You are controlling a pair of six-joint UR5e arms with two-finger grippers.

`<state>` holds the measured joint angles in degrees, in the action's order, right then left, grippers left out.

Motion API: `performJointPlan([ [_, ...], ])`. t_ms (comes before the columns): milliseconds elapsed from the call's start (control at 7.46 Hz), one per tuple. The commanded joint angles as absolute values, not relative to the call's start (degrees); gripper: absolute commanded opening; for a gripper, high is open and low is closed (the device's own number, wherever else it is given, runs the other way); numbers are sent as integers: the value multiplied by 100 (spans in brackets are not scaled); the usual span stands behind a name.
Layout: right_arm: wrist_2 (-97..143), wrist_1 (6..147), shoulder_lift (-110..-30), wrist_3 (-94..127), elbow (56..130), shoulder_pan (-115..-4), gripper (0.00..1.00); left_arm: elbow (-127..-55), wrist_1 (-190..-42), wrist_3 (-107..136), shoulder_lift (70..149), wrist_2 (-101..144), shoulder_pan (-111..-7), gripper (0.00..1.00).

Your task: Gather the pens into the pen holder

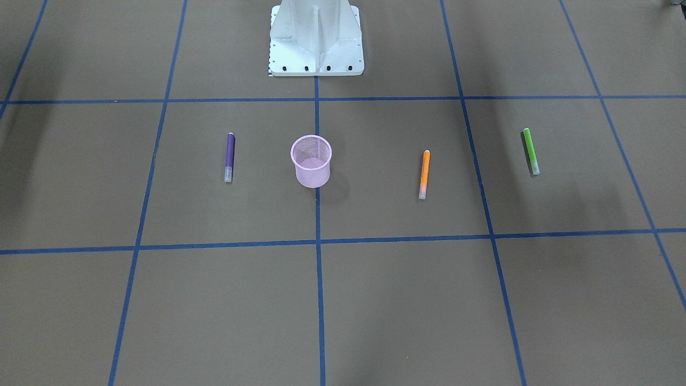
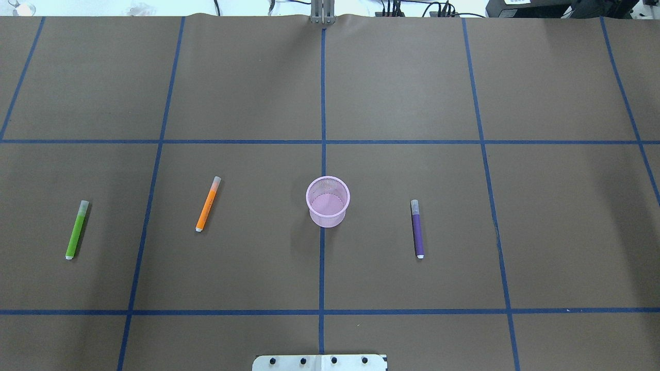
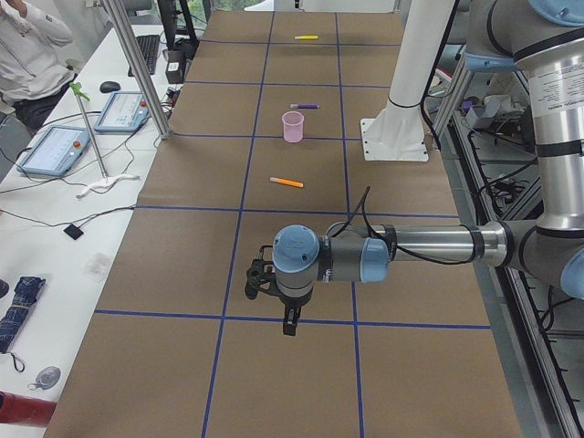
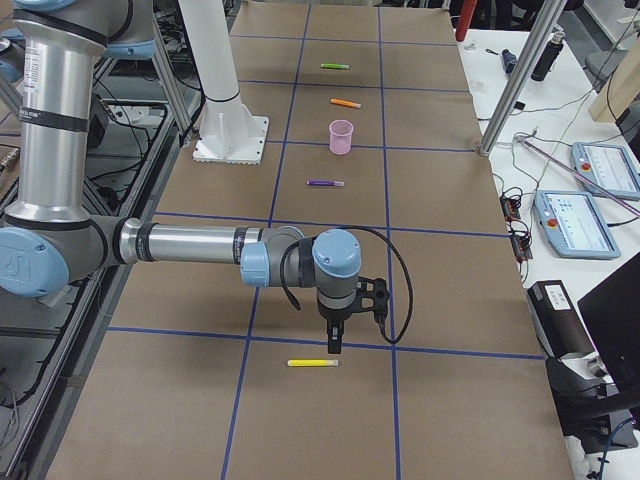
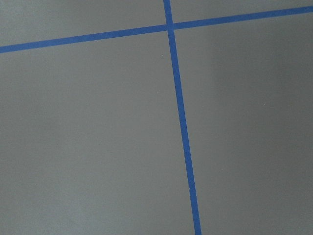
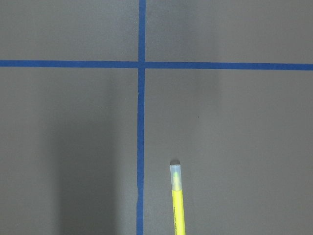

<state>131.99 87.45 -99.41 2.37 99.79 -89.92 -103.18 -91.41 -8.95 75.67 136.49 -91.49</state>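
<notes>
no pen collected yet: the round pink wire-mesh pen holder (image 2: 328, 219) stands empty, well away from the right pincer (image 4: 333, 345); the slim yellow pen (image 4: 312, 362) lies near that pincer, whose width i cannot tell.

Silver tubes with pale-blue joint caps made up the left arm (image 3: 429, 244) and right arm (image 4: 190, 244) — each trailed a black cable (image 4: 395, 285). The white pedestal (image 1: 316, 43) carried dark bolts.

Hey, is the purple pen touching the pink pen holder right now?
Apart. The overhead view shows the purple pen lying flat to one side of the holder, with a stretch of bare table between them.
</notes>
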Motion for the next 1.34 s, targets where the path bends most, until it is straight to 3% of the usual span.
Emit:
performJointPlan([
  [0,13210,8745,-9940,237,9976,-8991,100,-10327,-9280,-905,7550,13623,-9149,100],
  [804,13219,8745,-9879,211,9984,-8991,100,-10309,-9325,-826,7847,13640,-9149,100],
  [1206,13193,7773,-9835,237,9932,-8991,100,-10240,-10122,-835,8252,13623,-9149,100],
])
